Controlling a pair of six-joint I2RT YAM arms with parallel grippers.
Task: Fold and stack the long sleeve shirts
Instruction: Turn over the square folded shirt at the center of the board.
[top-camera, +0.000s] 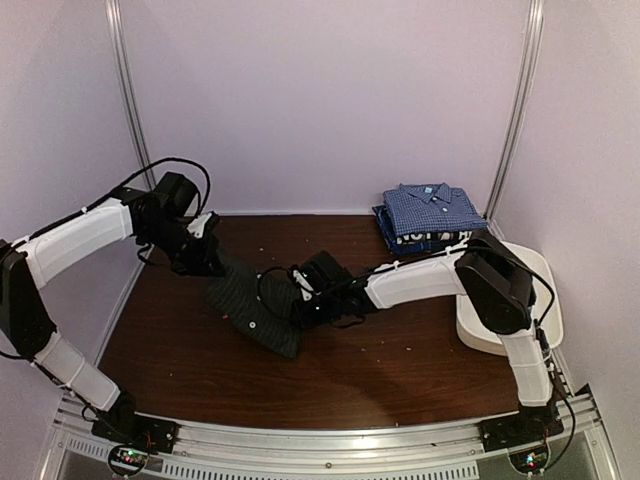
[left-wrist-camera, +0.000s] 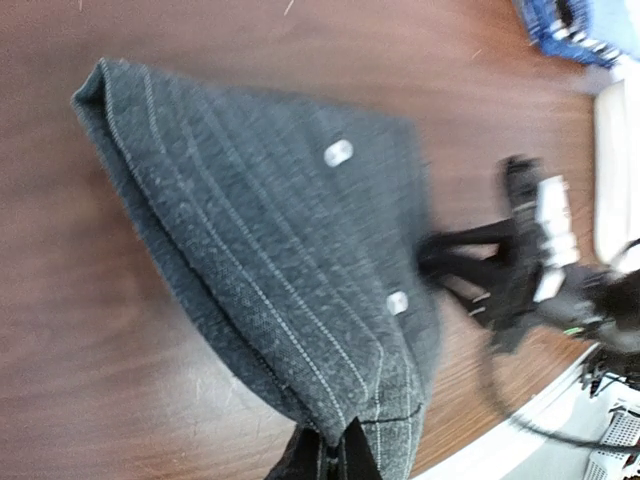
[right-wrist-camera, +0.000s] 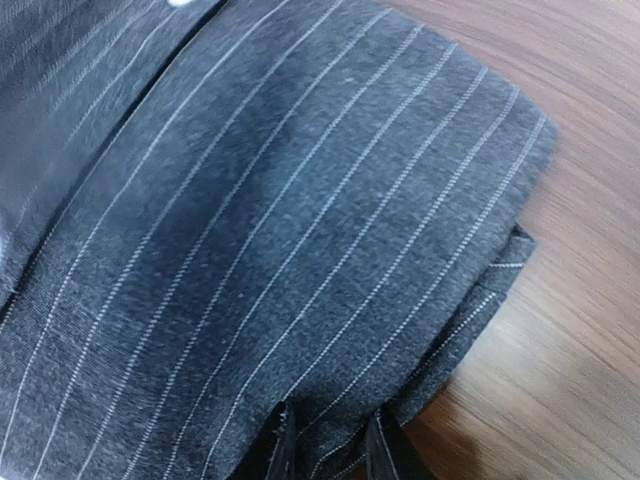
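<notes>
The charcoal shirt (left-wrist-camera: 280, 270) is pinched at one edge by the left gripper (left-wrist-camera: 335, 455). Another edge is straddled by the right gripper (right-wrist-camera: 335, 450), whose clamping cannot be told.

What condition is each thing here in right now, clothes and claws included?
charcoal pinstriped shirt: partly folded, held at one edge.
blue checked shirt: folded, atop the navy one.
navy shirt: folded, bottom of stack.
left gripper: shut on the charcoal pinstriped shirt.
right gripper: fingers apart, straddling an edge of the charcoal pinstriped shirt.
</notes>
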